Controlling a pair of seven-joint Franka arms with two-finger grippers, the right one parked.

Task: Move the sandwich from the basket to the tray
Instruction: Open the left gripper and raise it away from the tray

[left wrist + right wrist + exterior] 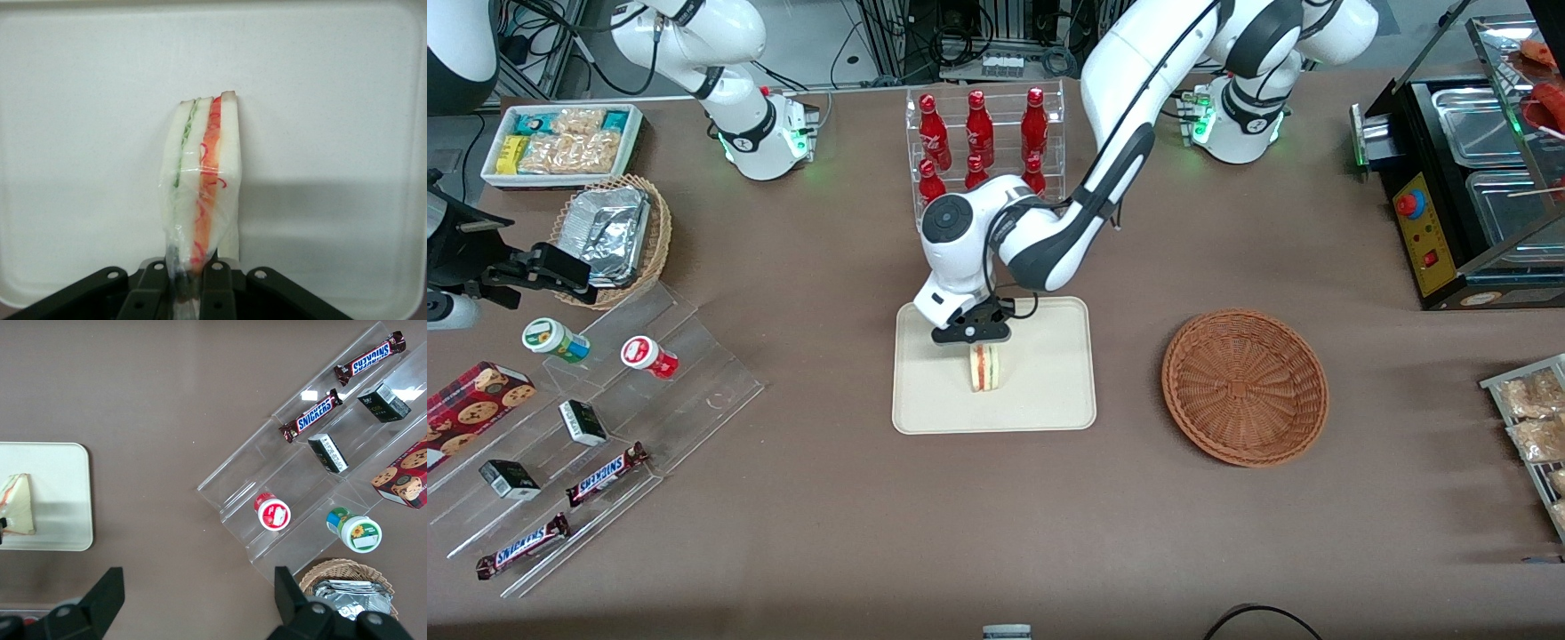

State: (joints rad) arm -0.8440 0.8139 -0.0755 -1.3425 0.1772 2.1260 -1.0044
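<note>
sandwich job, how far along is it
Nearly finished. The basket is empty, and the sandwich stands on edge over the tray, at or just above its surface. The tool is shut on the sandwich's end. What's left is letting go and lifting clear.

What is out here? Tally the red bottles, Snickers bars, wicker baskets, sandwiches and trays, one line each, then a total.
red bottles: 6
Snickers bars: 2
wicker baskets: 2
tray: 1
sandwich: 1, clamped upright in the end effector over the tray
Total: 12
</note>
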